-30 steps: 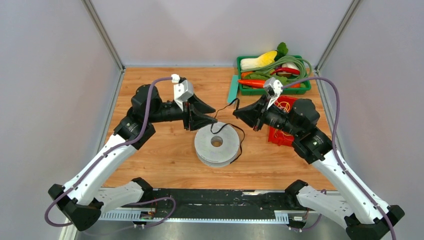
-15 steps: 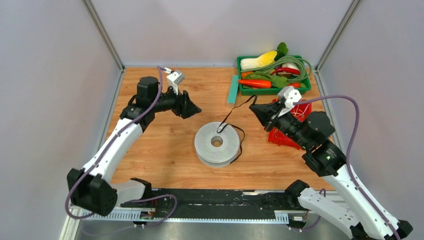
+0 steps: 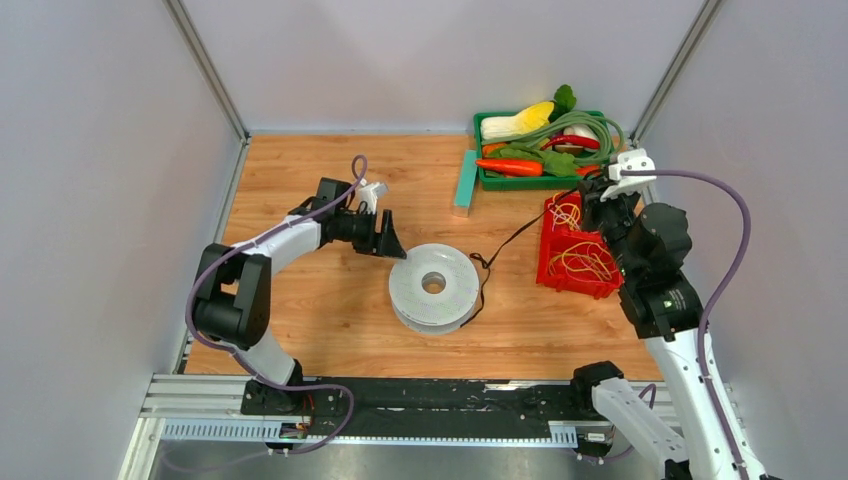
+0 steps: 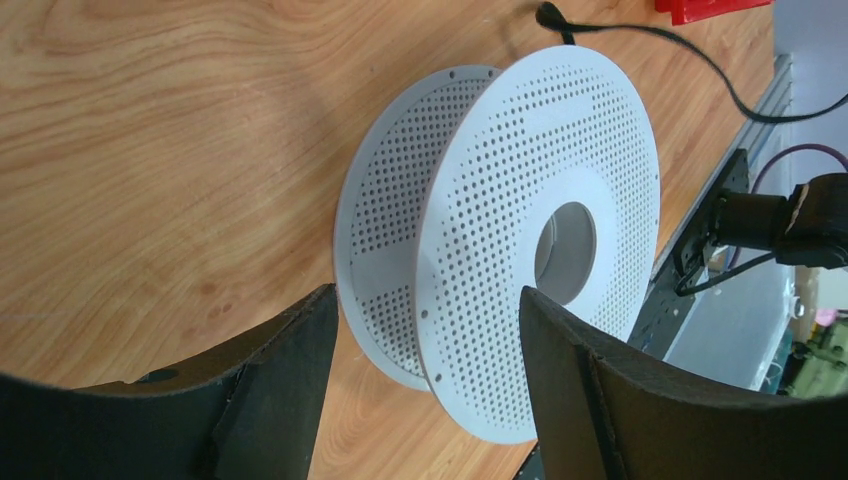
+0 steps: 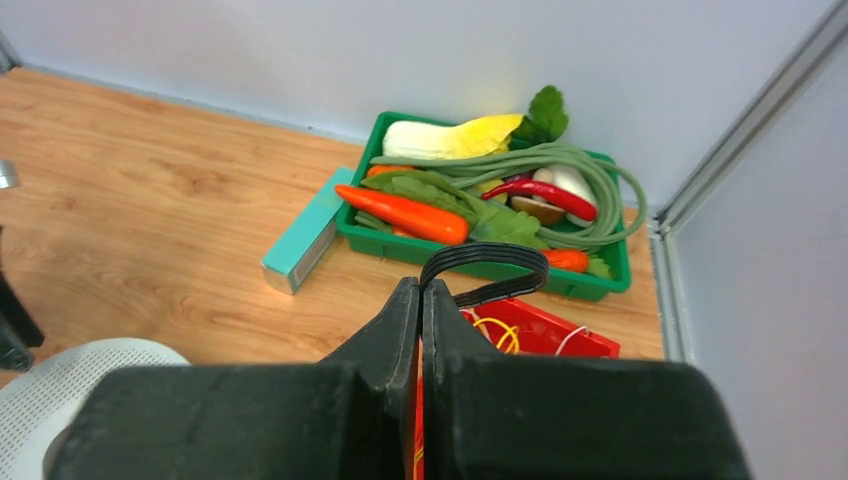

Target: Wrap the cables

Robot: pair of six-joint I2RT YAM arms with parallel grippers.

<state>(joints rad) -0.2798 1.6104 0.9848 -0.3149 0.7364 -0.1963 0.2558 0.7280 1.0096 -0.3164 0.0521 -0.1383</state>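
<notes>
The thin black cable (image 3: 520,233) runs from the right side of the white perforated spool (image 3: 434,288) up and right to my right gripper (image 3: 588,190). That gripper is shut on the cable above the red bin. In the right wrist view the closed gripper (image 5: 421,298) pinches a looped bend of the cable (image 5: 485,262). My left gripper (image 3: 390,243) is open at the spool's left rim. In the left wrist view the spool (image 4: 500,230) has its near rim between the spread fingers (image 4: 270,390), and the cable (image 4: 650,35) lies beyond it.
A red bin (image 3: 575,262) with yellow and white bands sits right of the spool. A green tray (image 3: 548,182) of toy vegetables and a green hose stands at the back right. A teal box (image 3: 466,178) lies beside the tray. Grey walls enclose the table.
My right gripper pulled back to the right and far side with the cable, drawing it out toward the red bin. My left arm swung down and set its open fingers at the spool's left rim.
</notes>
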